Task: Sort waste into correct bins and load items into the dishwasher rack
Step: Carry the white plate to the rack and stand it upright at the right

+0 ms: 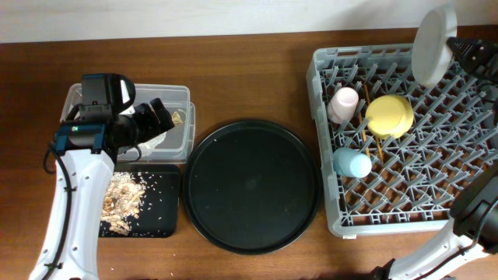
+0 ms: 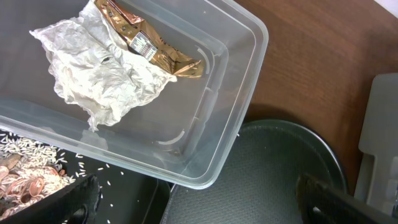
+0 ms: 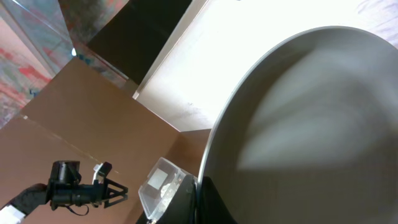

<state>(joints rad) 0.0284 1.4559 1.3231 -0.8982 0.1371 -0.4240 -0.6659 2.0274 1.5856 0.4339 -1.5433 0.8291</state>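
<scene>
With right tool (image 1: 456, 48) clenched on rim of white round plate (image 1: 433, 39), holds it on edge at upper right, above large grey pegged plastic rack (image 1: 325, 140), likely for slotting between pegs. Hangs left tool (image 1: 162, 117), fully released, over clear rectangular plastic box (image 1: 185, 101).

The dishwasher rack's (image 1: 420, 198) right and near peg rows stand bare, open from above. Its left part is taken by the pink cup (image 1: 342, 104), yellow bowl (image 1: 389, 116), light-blue cup (image 1: 352, 163) and chopsticks (image 1: 377, 144). The white plate (image 1: 433, 45) hangs tilted over the rack's far right corner. The left end effector (image 1: 161, 117) covers part of the clear box (image 1: 180, 97). The round black tray (image 1: 249, 187) between box and rack lies unobstructed.
</scene>
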